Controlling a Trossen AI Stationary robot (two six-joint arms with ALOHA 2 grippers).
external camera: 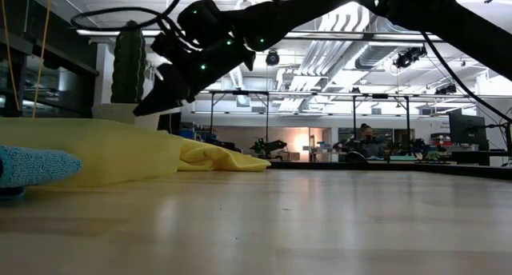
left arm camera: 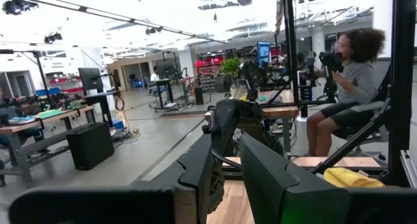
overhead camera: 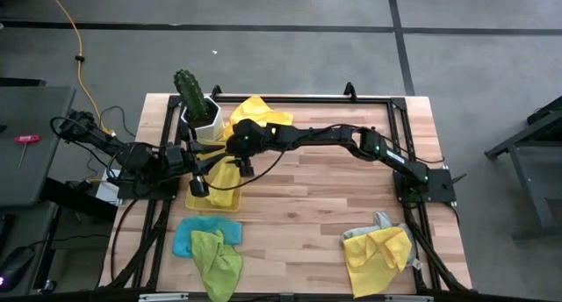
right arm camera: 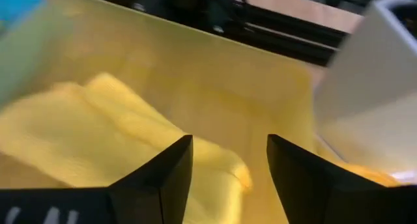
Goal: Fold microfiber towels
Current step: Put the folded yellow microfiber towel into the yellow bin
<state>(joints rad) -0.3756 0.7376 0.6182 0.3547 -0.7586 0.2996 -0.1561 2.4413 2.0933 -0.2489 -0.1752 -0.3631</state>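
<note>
Yellow towel lying in translucent yellow tray at tabletop's left-centre, just in front of white cactus pot; folded edge visible, no contact w/ fingers. More yellow cloth bunched behind, by the pot. Blue towel and lime green towel heaped together at front left; yellow + grey pile at front right, well apart.

Right gripper stretched across, hovering just above the tray towel, fingers spread, empty. Left gripper high over tray's back part, fingers parted, nothing between.

Step, by judgement: at the tray w/ one yellow towel, either setting down or about to pick. Next likely calls for lifting clear and fetching an unfolded towel from a pile.

Hard to tell: how neat the fold is; tray edges lost under arms in high view.
</note>
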